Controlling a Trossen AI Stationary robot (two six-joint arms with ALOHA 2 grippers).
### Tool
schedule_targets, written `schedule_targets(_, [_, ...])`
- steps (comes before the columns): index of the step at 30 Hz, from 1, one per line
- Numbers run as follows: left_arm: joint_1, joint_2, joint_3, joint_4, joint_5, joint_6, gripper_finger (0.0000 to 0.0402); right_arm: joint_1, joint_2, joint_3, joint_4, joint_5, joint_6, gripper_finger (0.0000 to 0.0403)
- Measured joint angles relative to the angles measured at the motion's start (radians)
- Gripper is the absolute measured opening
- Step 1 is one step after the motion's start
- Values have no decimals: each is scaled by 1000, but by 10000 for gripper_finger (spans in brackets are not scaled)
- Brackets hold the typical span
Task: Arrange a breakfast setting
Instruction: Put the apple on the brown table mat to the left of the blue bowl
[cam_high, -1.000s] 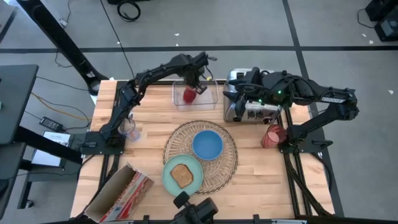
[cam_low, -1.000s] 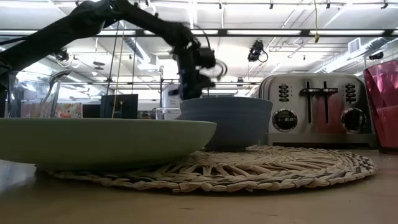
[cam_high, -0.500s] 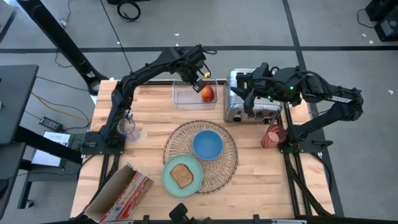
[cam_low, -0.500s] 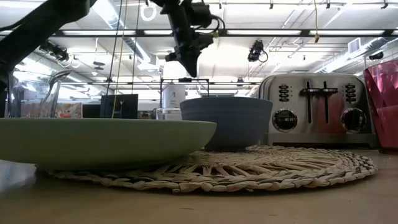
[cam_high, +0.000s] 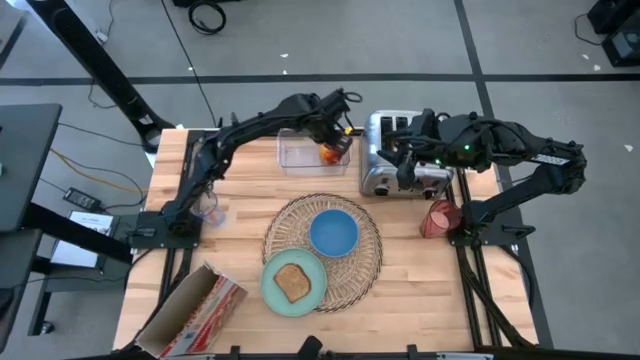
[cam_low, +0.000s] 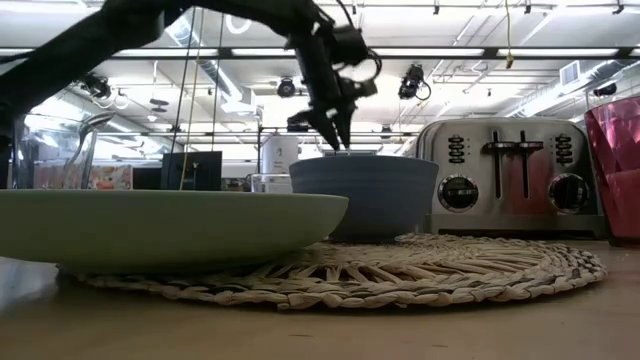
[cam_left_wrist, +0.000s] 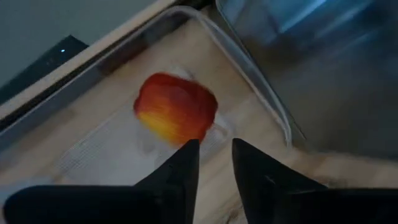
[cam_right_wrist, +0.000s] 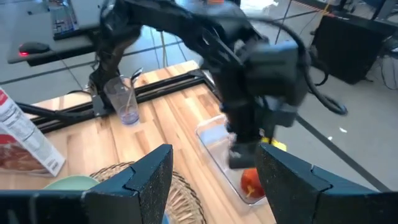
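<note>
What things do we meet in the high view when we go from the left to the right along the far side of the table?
Clear glass → clear plastic bin → red apple inside the bin, under the left tool → chrome toaster → pink cup.

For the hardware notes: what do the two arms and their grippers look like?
Both arms are dark, jointed links on black bases. The left gripper has two tapered black fingers; the right gripper has broader, blocky dark ones. The right arm shows a small green light and white lettering.
</note>
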Motion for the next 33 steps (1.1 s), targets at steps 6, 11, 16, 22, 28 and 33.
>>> schedule_targets(6, [-6,100,0,11,46,-81,116,0,0,0,1,0,0,234])
schedule_targets(11, [-5,144,-1,15,48,-101,116,0,0,0,1,-6,0,234])
schedule_targets(16, [3,161,-1,-20,48,-98,116,0,0,0,0,-7,-1,234])
schedule_targets(22, [49,151,-1,-141,46,-76,117,0,0,0,-2,-7,-3,234])
schedule_targets(28, [58,99,0,-139,45,-89,117,-3,0,0,-5,-7,-5,234])
schedule_targets(33, [15,98,0,74,47,-188,117,-19,0,0,-8,-7,-11,234])
